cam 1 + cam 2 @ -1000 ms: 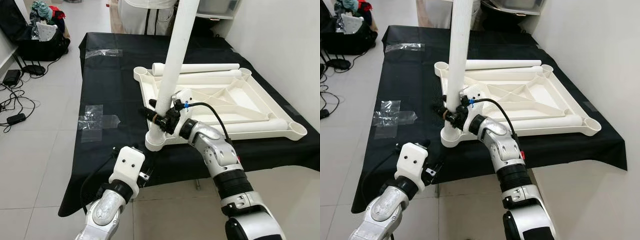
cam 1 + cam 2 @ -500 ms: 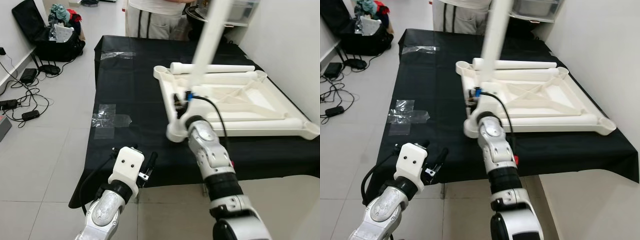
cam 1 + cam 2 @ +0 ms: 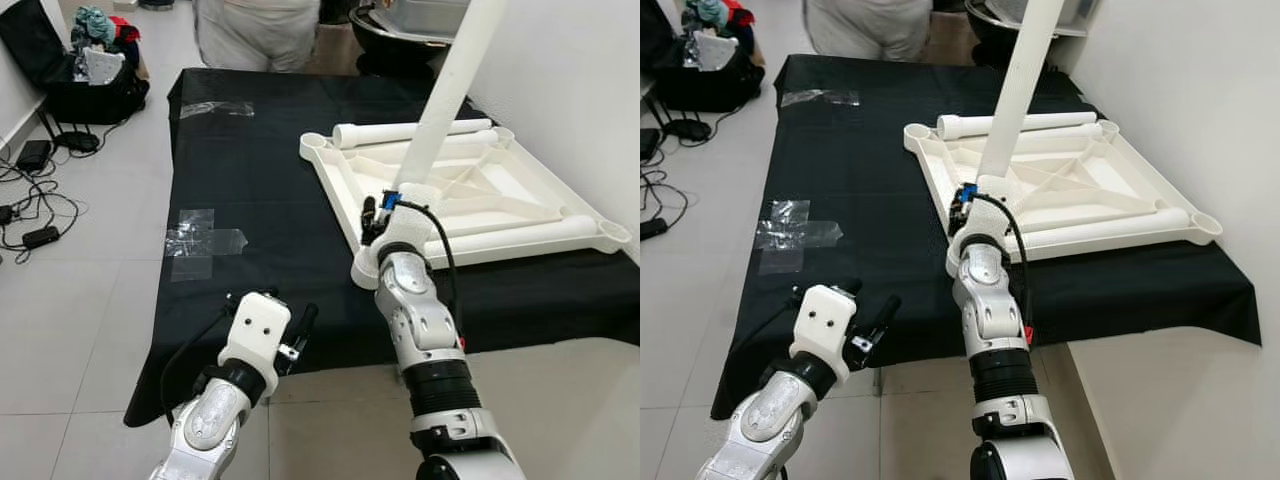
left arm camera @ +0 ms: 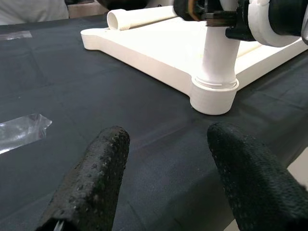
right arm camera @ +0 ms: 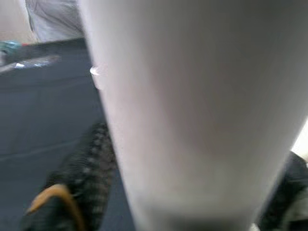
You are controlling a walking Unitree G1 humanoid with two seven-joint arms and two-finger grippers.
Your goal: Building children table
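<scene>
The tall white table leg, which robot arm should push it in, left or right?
Probably the right. Its claw is already clamped round the white leg standing in the tabletop's corner socket. The left claw hangs open off the table edge, holding nothing.

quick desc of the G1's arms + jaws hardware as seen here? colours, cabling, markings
Both arms are jointed silver metal with black ribbed bands at the joints. The left gripper has a white boxy wrist housing with two small dark dots, a thin black cable looping off it, and two long black textured fingers. The right gripper carries a black cable with a blue tag; a small red mark sits lower on its forearm.
</scene>
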